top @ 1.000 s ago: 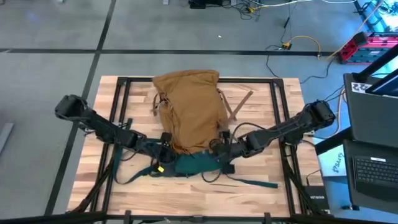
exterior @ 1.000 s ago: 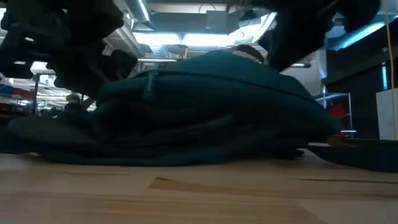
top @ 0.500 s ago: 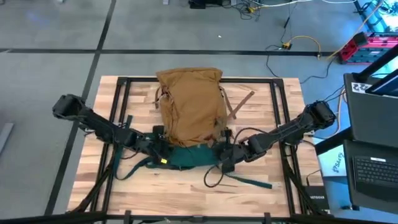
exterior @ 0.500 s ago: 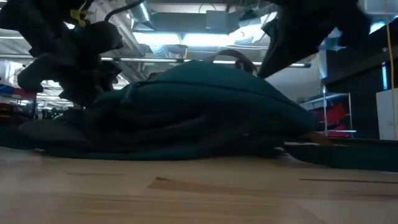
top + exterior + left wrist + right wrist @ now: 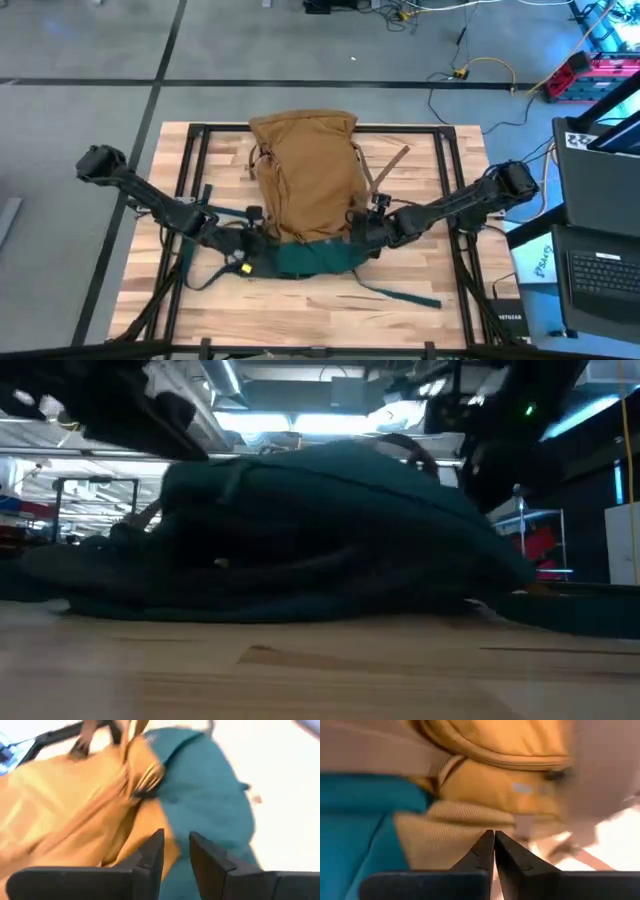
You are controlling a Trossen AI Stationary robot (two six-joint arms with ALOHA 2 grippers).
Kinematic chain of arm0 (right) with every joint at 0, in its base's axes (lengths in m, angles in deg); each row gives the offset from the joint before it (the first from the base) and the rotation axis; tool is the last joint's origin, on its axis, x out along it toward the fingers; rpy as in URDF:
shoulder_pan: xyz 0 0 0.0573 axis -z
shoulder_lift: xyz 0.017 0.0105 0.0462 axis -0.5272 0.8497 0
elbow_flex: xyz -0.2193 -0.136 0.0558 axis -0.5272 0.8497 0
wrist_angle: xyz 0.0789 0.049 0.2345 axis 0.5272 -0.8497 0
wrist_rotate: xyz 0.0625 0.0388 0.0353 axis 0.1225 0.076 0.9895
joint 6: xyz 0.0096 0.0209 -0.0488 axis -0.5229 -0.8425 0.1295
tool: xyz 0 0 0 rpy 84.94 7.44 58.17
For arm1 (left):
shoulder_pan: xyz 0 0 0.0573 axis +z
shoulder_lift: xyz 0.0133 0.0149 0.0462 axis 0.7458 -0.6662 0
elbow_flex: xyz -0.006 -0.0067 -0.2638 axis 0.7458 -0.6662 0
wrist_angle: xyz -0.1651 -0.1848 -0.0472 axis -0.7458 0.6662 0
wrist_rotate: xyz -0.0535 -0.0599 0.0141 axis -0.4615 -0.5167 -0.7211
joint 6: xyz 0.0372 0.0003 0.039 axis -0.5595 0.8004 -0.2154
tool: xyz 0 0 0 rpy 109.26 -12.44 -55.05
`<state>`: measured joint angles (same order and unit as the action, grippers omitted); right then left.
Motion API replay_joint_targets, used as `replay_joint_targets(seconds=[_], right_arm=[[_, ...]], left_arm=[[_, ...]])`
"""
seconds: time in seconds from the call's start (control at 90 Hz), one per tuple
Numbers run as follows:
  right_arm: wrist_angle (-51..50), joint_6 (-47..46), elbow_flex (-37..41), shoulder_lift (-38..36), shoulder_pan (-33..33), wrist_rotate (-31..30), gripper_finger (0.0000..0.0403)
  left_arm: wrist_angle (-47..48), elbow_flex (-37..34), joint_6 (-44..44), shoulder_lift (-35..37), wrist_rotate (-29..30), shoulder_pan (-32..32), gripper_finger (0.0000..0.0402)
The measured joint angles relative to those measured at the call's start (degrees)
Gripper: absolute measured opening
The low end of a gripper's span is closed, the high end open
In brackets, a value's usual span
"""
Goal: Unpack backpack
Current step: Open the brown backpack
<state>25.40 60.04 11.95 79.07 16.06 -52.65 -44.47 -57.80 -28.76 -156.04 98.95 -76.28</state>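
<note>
The backpack [image 5: 303,172] lies flat in the middle of the table, tan body toward the far edge and dark teal base [image 5: 300,259] toward the near edge. In the low view the teal base [image 5: 330,525] fills the picture. My left gripper [image 5: 243,243] is at the bag's near left corner, its fingers [image 5: 176,851] narrowly open over the seam between tan and teal. My right gripper [image 5: 368,228] is at the bag's right side, shut [image 5: 494,838] against tan fabric. A teal strap [image 5: 400,294] trails on the wood at the near right. My left gripper hovers over the tan and teal fabric [image 5: 172,827]; I cannot tell whether it touches it. My right gripper comes level from the table's right with its shut fingertips against a tan fabric flap [image 5: 455,827] on the bag's right side, just above the teal base. Whether a layer is caught between the tips cannot be told.
A black metal frame [image 5: 195,130] runs around the table top. Loose tan straps [image 5: 385,165] lie right of the bag. Bare wood shows along the near edge [image 5: 300,315]. A laptop and boxes [image 5: 600,250] stand off the table to the right.
My left gripper has drawn back toward the table's left edge along the bag's near left corner. My right gripper has gone toward the far edge along the bag's right side. The backpack has shifted slightly toward the far right, and its loose near strap has slid.
</note>
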Motion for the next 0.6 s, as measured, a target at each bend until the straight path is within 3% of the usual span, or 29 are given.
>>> replay_joint_targets(seconds=[0.167, 0.6], right_arm=[[7.83, 3.59, 3.49, 0.57, 2.56, 4.19, 0.0], [19.87, 11.04, 4.01, 1.35, 3.11, 11.21, 0.0]], left_arm=[[-2.61, 0.0, 0.82, -3.61, -4.14, -1.57, 0.0076], [-12.94, 0.08, -1.27, -13.59, -13.07, -2.05, 0.0076]])
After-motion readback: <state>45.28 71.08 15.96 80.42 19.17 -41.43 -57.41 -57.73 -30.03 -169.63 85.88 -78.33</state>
